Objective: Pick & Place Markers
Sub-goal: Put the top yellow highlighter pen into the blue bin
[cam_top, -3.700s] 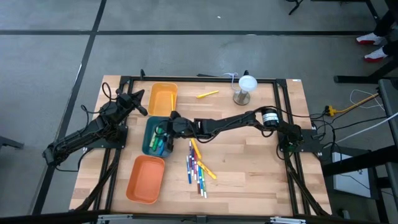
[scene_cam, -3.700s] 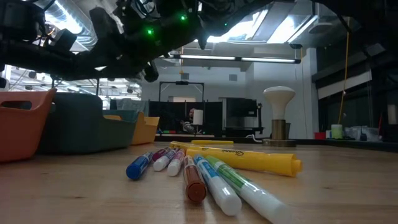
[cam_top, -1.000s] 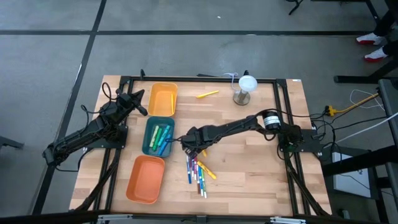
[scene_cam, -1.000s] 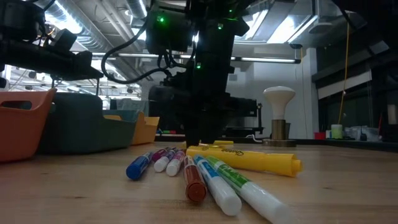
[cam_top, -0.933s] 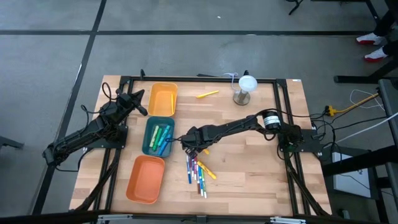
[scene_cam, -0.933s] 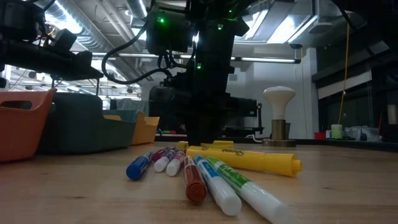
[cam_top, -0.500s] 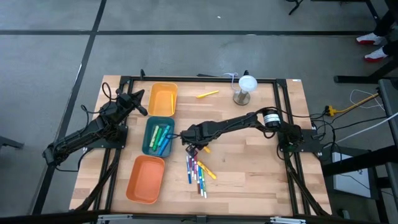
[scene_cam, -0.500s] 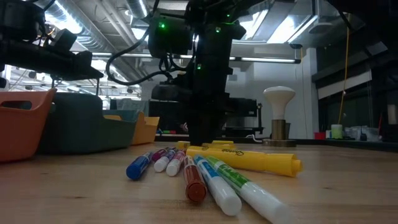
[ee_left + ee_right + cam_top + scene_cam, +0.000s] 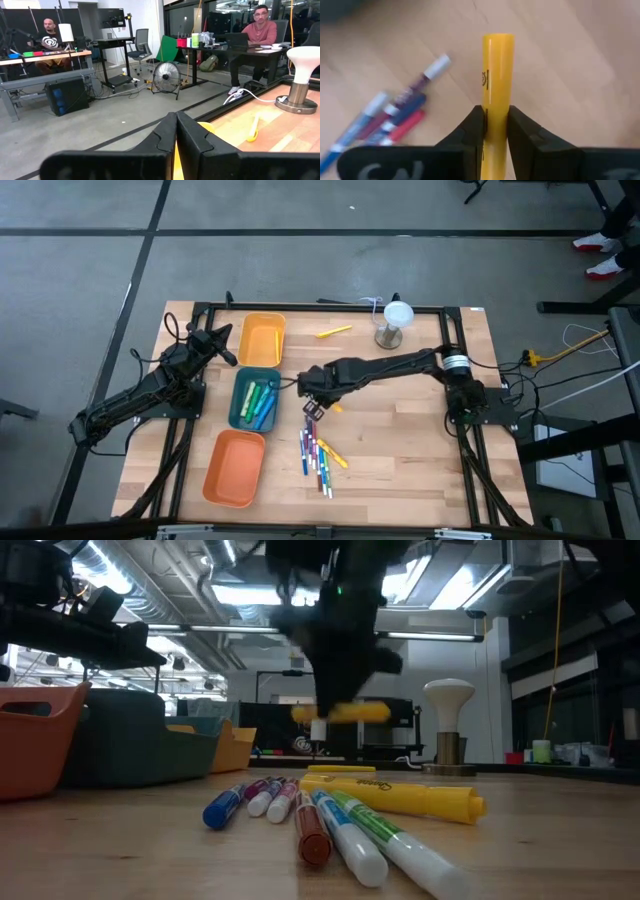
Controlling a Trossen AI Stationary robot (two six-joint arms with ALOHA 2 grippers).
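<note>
Right gripper point(image 9: 313, 408): over the middle of the wooden table point(image 9: 420, 460), just beside the teal tray, above the top end of the loose pile. Its fingers point(image 9: 474, 131) are pinched on a yellow marker point(image 9: 497, 95), one each side of the barrel.

Held marker: the right wrist view shows the yellow barrel sticking forward from between the fingers, with dark print on its side. The low view shows the same marker point(image 9: 340, 713) lifted clear of the tabletop and lying level under the dark gripper (blurred there). From above it is only a small yellow fleck at the gripper.

Loose markers point(image 9: 316, 452): a fan of purple, blue, red and yellow sticks on the wood, between the gripper and the table's near edge. The low view gives them close up: a fat yellow marker point(image 9: 400, 796) lying crosswise behind blue-, purple-, red-, brown- and white-capped ones.

Teal tray point(image 9: 239, 405): middle of three trays in a row; it holds green and light blue markers point(image 9: 257, 400) (seen only from above; the low view shows just its wall).

Other trays: a yellow tray point(image 9: 262, 340) toward the far edge, an orange tray point(image 9: 235, 468) toward the near edge.

Stray marker point(image 9: 333, 332): yellow, alone near the far edge, beside a white-domed stand point(image 9: 394, 323).

Left gripper point(image 9: 221, 345): waiting at the table's left, near the yellow tray, fingers point(image 9: 165, 135) pressed together on nothing.

Room (left wrist view only): two seated people at desks, and a floor fan point(image 9: 165, 80).
</note>
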